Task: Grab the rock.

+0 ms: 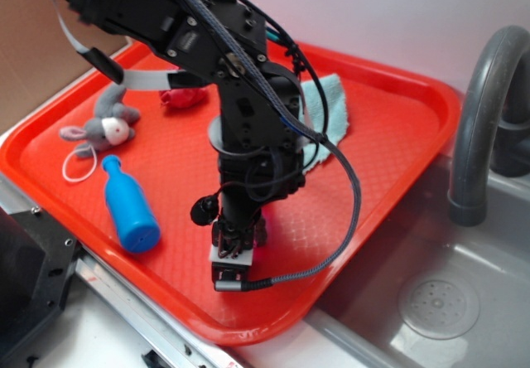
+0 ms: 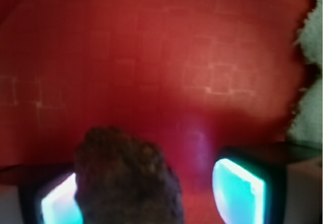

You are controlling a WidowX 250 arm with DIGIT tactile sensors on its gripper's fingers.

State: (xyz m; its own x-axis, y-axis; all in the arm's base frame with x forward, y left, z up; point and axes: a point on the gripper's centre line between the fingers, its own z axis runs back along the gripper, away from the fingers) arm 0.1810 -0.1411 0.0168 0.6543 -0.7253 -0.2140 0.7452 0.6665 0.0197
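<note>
In the wrist view the rock (image 2: 128,178), a dark brown rough lump, sits on the red tray (image 2: 151,57) between my fingers. It lies against the glowing left pad (image 2: 58,206), and bare tray shows between it and the right pad (image 2: 237,191). My gripper (image 2: 151,199) is open around it. From the exterior view the gripper (image 1: 238,237) points straight down at the tray's front part, and the arm partly hides the rock there.
A blue bottle (image 1: 130,205) lies left of the gripper. Farther back are a grey stuffed animal (image 1: 103,128), a wrinkly red cloth ball (image 1: 184,97) and a teal towel (image 1: 327,115). Right of the tray (image 1: 389,128) are a sink (image 1: 439,302) and grey faucet (image 1: 484,119).
</note>
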